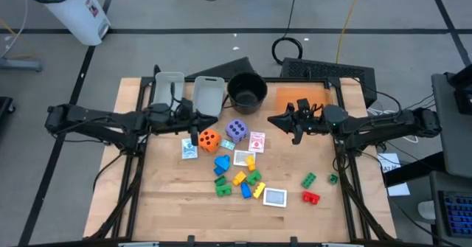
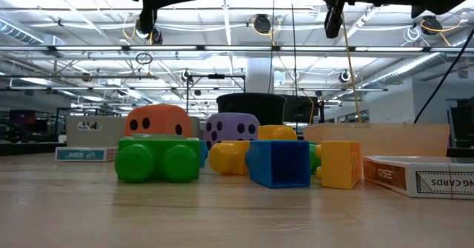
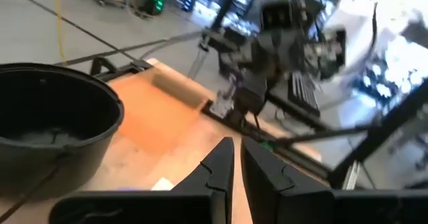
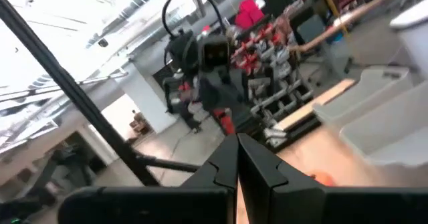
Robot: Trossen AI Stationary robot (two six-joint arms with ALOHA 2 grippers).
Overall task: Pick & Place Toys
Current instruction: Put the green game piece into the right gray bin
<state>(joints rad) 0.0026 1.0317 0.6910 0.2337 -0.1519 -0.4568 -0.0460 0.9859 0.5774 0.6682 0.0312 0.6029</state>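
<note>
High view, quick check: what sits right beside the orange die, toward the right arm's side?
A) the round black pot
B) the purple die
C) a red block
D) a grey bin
B: the purple die lies just to the right of the orange die in the high view; the low view also shows them side by side.

A robotics lab or workshop is shown; a grey concrete floor (image 1: 184,11) with trailing cables (image 1: 289,49) is seen, ceiling light strips (image 2: 222,33) overhead, and stocked racks (image 4: 281,83) behind.
</note>
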